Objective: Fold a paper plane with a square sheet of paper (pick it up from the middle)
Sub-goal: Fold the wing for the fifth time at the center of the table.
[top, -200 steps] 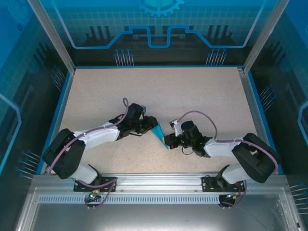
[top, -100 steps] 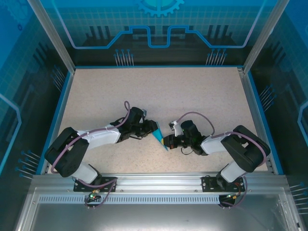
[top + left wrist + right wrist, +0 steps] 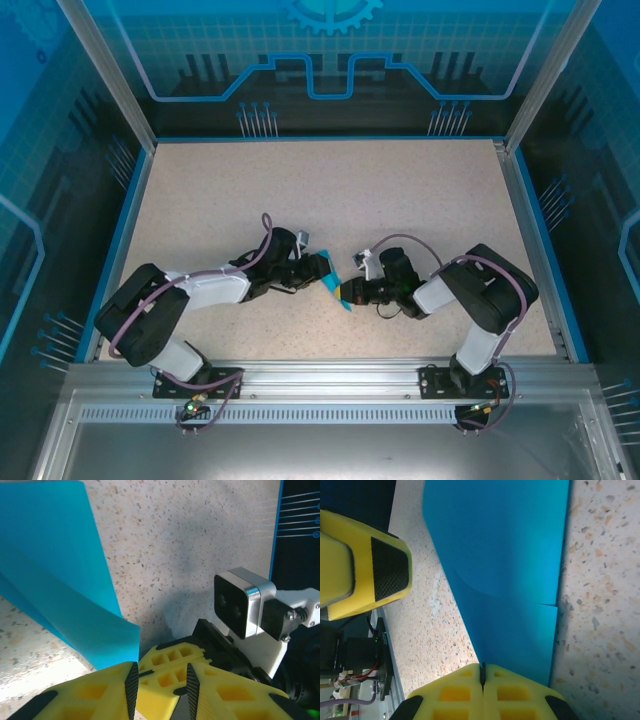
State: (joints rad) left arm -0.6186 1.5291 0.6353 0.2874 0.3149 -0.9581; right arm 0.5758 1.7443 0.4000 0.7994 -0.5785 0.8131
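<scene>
The paper plane is a folded teal-blue sheet [image 3: 334, 284] with a crease, held between the two grippers near the table's front centre. My right gripper [image 3: 482, 669] is shut on its narrow end, and the paper [image 3: 510, 570] fans upward from the yellow fingers. From the top, the right gripper [image 3: 349, 292] points left at the paper. My left gripper [image 3: 160, 672] is open beside the paper's [image 3: 55, 580] lower corner, with the right gripper's shut fingertips [image 3: 170, 666] showing past the gap. One left finger [image 3: 380, 575] stands left of the paper. From the top, the left gripper [image 3: 321, 268] points right.
The speckled tabletop [image 3: 330, 190] stretches behind the arms to a blue rim [image 3: 330, 139]. An aluminium rail [image 3: 320, 375] runs along the near edge with both arm bases. Glass walls enclose the sides. The right wrist's camera housing [image 3: 242, 605] sits close to my left fingers.
The left gripper has slid a little toward the near edge, and its jaws have narrowed slightly. The right arm's elbow has swung inward to the left. The right gripper stays shut on the paper.
</scene>
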